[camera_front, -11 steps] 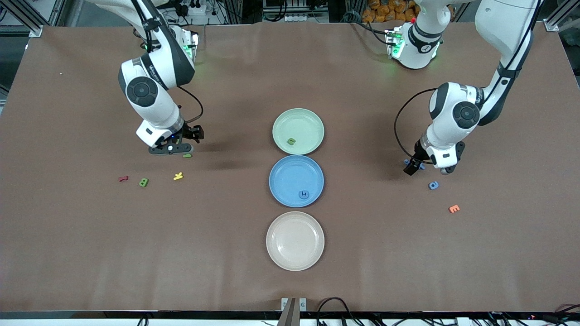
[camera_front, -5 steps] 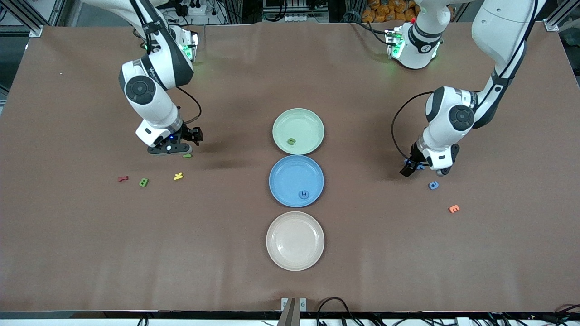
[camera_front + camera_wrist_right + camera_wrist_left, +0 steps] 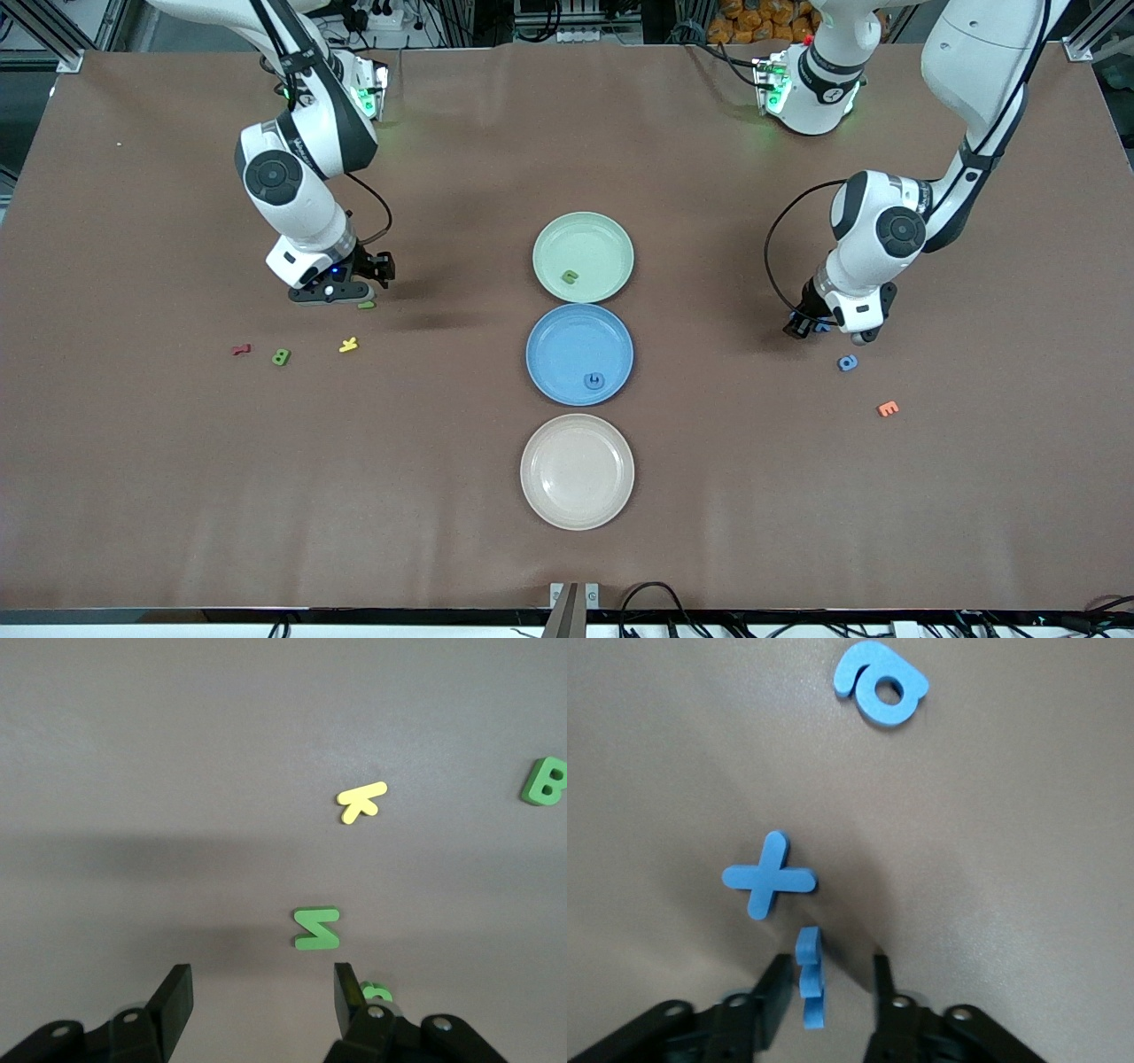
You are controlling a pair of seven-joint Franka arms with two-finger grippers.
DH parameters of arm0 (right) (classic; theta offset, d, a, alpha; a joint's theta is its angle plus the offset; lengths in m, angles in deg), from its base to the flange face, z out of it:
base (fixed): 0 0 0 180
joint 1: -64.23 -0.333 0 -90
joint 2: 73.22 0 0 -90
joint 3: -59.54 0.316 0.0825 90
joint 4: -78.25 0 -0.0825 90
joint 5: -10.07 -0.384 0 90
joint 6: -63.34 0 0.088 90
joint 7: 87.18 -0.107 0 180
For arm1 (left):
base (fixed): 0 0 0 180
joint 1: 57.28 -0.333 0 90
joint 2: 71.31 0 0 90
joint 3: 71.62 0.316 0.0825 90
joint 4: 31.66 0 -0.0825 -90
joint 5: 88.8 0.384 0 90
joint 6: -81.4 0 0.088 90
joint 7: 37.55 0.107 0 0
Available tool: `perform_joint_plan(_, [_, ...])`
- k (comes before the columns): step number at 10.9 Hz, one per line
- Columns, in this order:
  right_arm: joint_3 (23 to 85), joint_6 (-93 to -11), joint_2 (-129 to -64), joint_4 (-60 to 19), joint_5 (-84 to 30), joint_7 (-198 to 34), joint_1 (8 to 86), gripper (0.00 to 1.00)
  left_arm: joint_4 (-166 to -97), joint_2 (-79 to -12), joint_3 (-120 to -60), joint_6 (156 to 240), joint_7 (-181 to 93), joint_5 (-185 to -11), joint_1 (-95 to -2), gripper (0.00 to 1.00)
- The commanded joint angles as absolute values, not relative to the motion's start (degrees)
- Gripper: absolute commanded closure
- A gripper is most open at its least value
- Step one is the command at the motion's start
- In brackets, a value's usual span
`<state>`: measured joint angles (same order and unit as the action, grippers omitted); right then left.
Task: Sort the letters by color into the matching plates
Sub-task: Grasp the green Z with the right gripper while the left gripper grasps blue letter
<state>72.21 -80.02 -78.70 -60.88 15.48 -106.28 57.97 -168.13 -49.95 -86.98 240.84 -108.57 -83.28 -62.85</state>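
My left gripper (image 3: 800,328) is down at the table toward the left arm's end. It is open, with a blue letter (image 3: 810,976) standing on edge between its fingers: one finger touches it, the other is apart. A blue cross-shaped letter (image 3: 769,877) and a round blue letter (image 3: 881,682) lie close by. My right gripper (image 3: 262,983) hangs low and open with nothing between its fingers. A green letter (image 3: 316,928) lies just ahead of it and a smaller green one (image 3: 376,993) sits outside one finger. The green plate (image 3: 594,244) and the blue plate (image 3: 567,346) hold one letter each.
The beige plate (image 3: 577,471) lies nearest the front camera. A yellow letter (image 3: 348,345), a green B (image 3: 281,357) and a red letter (image 3: 240,349) lie near the right gripper. An orange E (image 3: 888,408) lies toward the left arm's end.
The left gripper's fingers have narrowed around the blue letter, now tipped on edge, and the hand shifted slightly. The right gripper's fingers have drawn in a little; that arm barely moved.
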Motion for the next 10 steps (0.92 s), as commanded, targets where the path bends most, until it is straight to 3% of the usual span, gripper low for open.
perform_joint_plan(1, [71.5,-84.04,-81.73,-61.67,15.61,-105.63,58.78,0.27,-168.33,-50.21,-87.26,241.19,-108.83,-81.77,-63.34,1.0])
perform_joint_plan(6, [69.92,-88.36,-86.22,-61.41,16.92,-105.55,59.75,0.27,-166.15,-52.49,-87.53,237.25,-108.12,-81.77,-63.25,1.0])
perform_joint_plan(10, [68.68,-91.08,-88.07,-61.58,20.79,-105.55,59.93,0.27,-153.07,-52.86,-88.23,221.0,-107.68,-81.77,-61.15,1.0])
